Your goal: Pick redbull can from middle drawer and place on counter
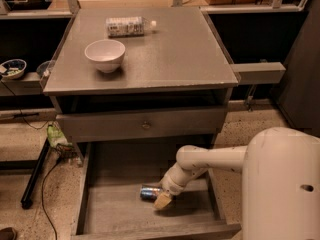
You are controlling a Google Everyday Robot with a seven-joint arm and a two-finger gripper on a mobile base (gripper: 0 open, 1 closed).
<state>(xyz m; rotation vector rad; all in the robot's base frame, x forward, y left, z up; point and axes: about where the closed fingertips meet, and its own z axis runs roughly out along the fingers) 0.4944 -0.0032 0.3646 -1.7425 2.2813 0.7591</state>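
Observation:
The redbull can (149,192) lies on its side on the plank floor of the open middle drawer (115,216). My gripper (163,199) reaches down into the drawer from the right, its tan fingertips right at the can's right end. The white arm comes in from the lower right. The counter (175,54) is the grey top of the cabinet above.
A white bowl (105,55) and a white-capped plastic bottle (127,26) lying on its side are on the counter. A closed drawer front with a round knob (145,125) is above the open drawer. A narrow side shelf (260,72) juts out at the right. Cables lie on the floor at left.

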